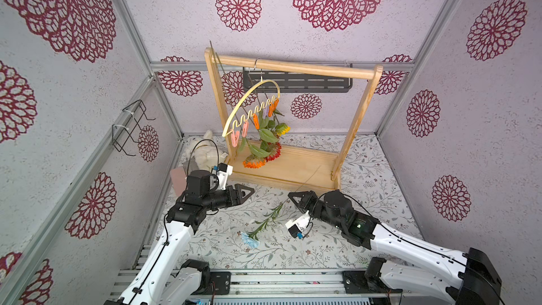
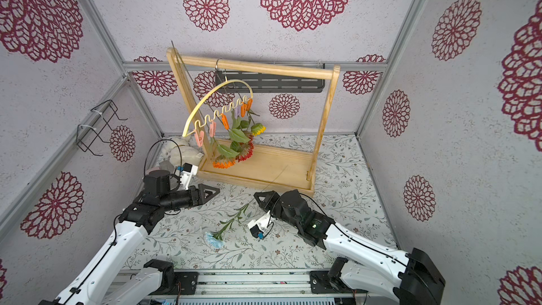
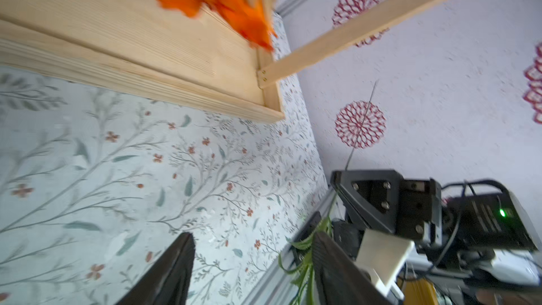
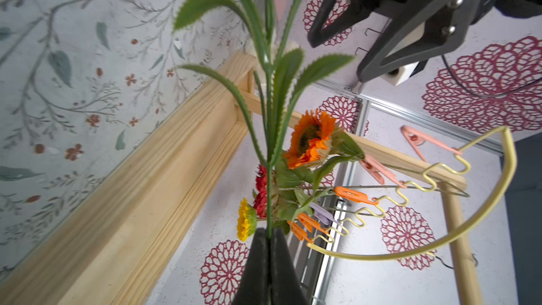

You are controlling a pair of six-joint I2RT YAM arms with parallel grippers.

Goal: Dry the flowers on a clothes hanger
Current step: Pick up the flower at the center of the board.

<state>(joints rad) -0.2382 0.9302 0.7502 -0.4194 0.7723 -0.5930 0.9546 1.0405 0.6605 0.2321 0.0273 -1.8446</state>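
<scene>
Floral paper covers the bench [image 1: 278, 255]; maroon rosettes [image 1: 238, 4] dot the lilac walls [image 1: 293, 41]. Right jaws pinch the blue flower [image 1: 264, 220] by its stem; left jaws spread.

High paired top views over the whole scene; close wrist views, both with the wooden rack [image 3: 96, 33].

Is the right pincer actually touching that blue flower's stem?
Touching. In the right wrist view the right pincer is shut on the stem, which runs out from between its tips with no gap.
</scene>
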